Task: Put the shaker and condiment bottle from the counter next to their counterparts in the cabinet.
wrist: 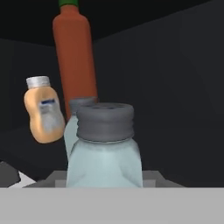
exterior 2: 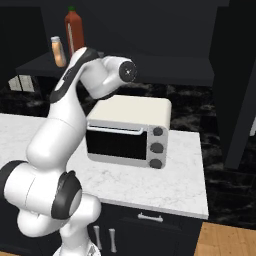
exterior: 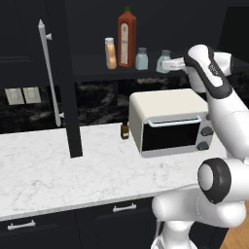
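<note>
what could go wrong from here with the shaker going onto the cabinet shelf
1. The gripper holds the shaker just right of the second shaker; a push further left could knock that one over.
2. In the hand view the held shaker hides most of the one behind it, so the gap is hard to judge.
3. The tall red bottle and the orange condiment bottle stand close together, so a bump could topple both.
</note>
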Motion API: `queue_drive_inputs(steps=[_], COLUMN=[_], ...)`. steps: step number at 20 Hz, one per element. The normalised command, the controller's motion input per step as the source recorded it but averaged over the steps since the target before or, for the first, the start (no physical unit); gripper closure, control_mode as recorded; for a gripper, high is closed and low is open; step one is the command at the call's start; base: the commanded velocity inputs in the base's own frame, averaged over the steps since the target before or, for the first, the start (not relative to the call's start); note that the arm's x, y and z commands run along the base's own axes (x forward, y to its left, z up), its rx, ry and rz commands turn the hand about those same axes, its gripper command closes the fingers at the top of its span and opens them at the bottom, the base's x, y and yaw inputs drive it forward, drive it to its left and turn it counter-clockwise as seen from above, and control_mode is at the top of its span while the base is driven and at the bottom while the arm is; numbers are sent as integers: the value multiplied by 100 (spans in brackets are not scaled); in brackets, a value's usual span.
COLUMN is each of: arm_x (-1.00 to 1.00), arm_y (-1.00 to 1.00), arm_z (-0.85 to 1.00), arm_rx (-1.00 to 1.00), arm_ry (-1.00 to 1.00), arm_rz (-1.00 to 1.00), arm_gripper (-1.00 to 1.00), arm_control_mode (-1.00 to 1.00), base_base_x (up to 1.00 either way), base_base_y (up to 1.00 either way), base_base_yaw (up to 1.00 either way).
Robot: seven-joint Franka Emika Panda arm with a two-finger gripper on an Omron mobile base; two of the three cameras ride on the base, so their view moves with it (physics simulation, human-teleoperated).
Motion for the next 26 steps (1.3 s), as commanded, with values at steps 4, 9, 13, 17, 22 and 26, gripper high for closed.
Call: queue_drive_inputs(steps=[4, 9, 13, 17, 22, 26], arm_x=[34, 26, 30, 43, 32, 16], arm_y=[1, 1, 2, 11, 7, 2], arm_z=[-3, -17, -16, -15, -20, -26], arm_rx=[0, 0, 0, 0, 0, 0], arm_ry=[0, -1, -4, -6, -3, 0], arm_rz=[0, 0, 0, 0, 0, 0], arm_gripper=[100, 100, 100, 100, 100, -100], arm_control_mode=[-100, -100, -100, -100, -100, -100], base_base_x=[0, 0, 0, 0, 0, 0], base_base_y=[0, 0, 0, 0, 0, 0], base_base_yaw=[0, 0, 0, 0, 0, 0])
